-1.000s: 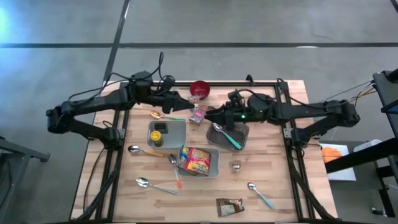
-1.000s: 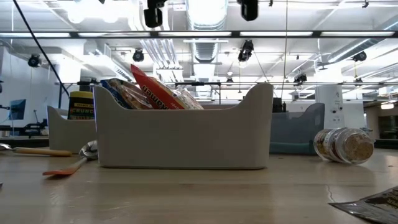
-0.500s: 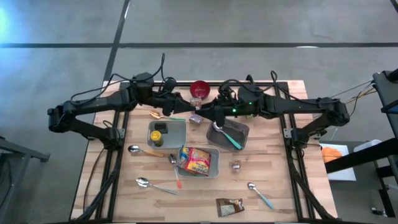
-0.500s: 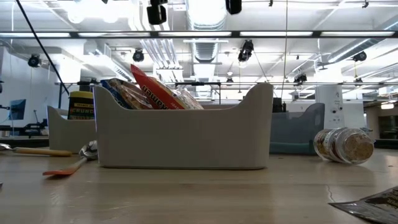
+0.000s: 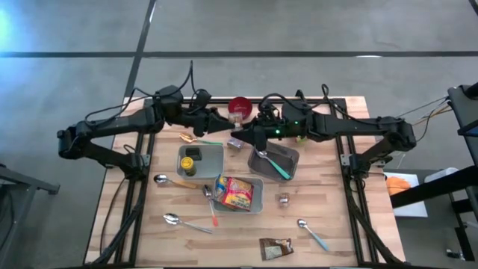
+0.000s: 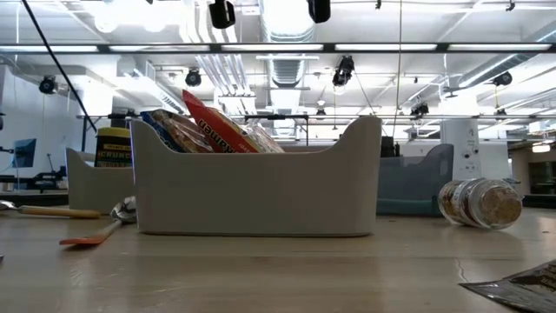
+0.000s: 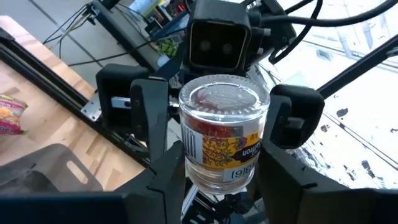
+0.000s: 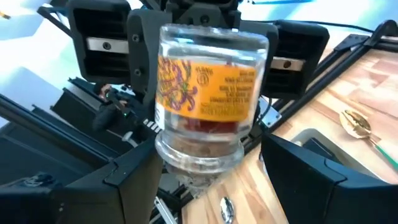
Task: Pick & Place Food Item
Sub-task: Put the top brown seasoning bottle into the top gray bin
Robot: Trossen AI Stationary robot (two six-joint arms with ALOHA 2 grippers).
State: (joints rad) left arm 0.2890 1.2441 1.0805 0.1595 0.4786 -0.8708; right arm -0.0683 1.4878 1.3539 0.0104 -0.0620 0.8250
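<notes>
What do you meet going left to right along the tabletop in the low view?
Wooden-handled spoon → orange-handled spoon → beige bin holding snack bags → grey bin behind it → glass jar on its side → foil packet corner.

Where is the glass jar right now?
The glass jar is mid-air between both arms at the table's far centre, held by the left pincer, just below the red bowl.
</notes>
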